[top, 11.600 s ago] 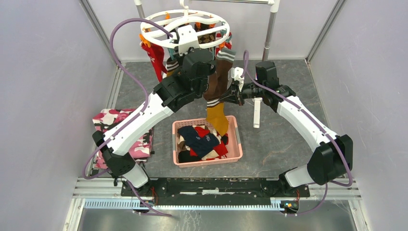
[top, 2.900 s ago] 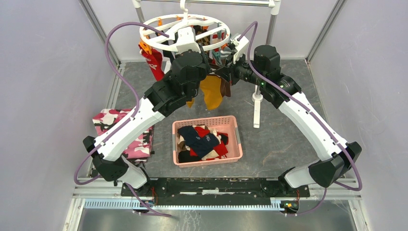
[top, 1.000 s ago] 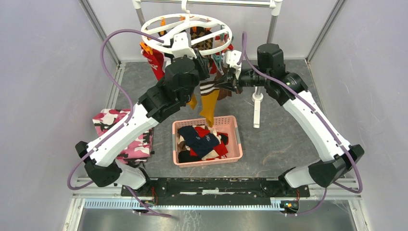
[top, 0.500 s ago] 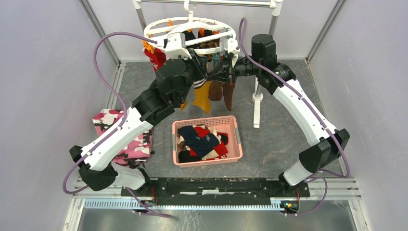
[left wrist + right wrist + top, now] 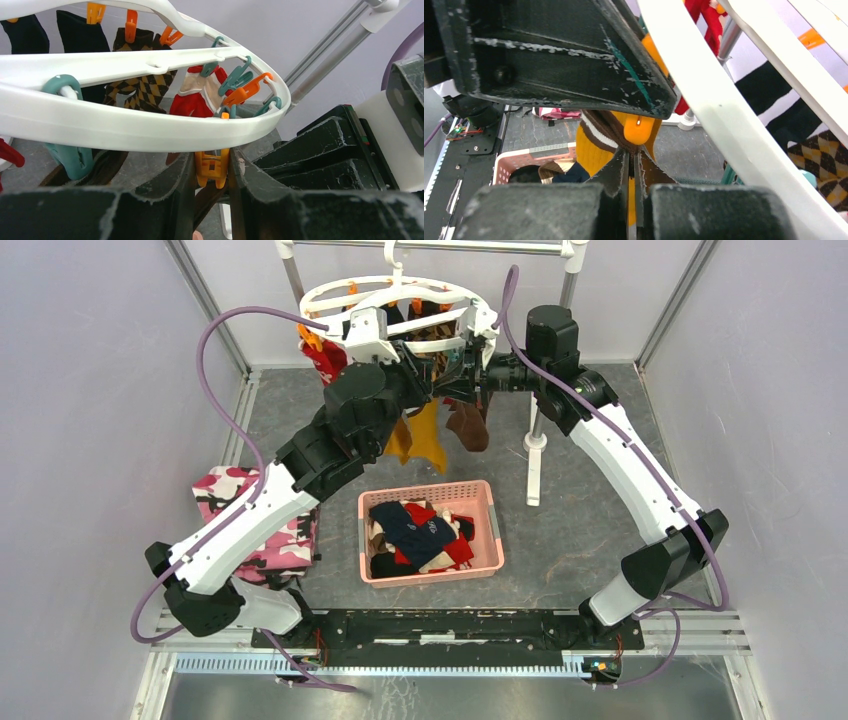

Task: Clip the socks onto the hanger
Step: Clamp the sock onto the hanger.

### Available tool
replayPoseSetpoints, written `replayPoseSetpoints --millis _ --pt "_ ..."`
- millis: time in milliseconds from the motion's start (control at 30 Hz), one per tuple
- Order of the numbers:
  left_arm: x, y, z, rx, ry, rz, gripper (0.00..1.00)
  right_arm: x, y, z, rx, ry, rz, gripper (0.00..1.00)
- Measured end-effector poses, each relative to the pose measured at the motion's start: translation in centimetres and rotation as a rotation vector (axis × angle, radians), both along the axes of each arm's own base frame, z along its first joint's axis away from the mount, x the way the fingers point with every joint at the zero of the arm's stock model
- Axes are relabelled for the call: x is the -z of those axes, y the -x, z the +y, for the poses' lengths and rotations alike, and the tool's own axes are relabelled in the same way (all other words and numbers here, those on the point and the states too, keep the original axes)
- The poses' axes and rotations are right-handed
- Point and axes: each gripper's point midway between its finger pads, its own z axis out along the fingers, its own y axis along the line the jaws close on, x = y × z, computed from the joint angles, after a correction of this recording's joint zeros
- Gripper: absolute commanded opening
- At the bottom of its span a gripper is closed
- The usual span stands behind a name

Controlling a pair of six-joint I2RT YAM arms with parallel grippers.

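Socks (image 5: 145, 92): several already hang from the hanger (image 5: 345, 292), which is hooked on the rail (image 5: 470, 245) at the back of the table. An argyle one, a red one (image 5: 196, 102) and dark ones (image 5: 75, 32) are each under an orange or teal clip.

The sock in hand is a mustard sock (image 5: 425, 438) with brown cuff stripes. It dangles below the near edge of the ring, above the pink basket (image 5: 365, 540).

- Right gripper (image 5: 630, 156): fingers pressed together on the top of the mustard sock, holding the cuff just under the tip of an orange clip (image 5: 638, 129).
- Left gripper (image 5: 212, 167): fingers squeezed on the handles of that orange clip, which hangs from the underside of the outer ring.
- Whether the clip's mouth is open cannot be told, as it is hidden behind the fingers.

Progress, as a judgement:
- The job is part done. A good share of the clips carry socks, but some teal and orange ones on the near side hang bare (image 5: 235, 80).
- This sock is at the clip and does not look clipped yet. What is left for it is getting the cuff into the mouth and easing off the handles.
- The basket holds a heap of navy, red, black and tan socks (image 5: 420, 530), so many rounds are left.
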Motion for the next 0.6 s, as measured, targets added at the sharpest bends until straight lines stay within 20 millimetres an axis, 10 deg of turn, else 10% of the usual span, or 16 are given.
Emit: replayPoseSetpoints --millis 600 --pt "-0.03 0.57 0.5 0.009 0.017 -0.014 0.02 0.22 -0.82 -0.34 0.071 -0.005 0.076 0.0"
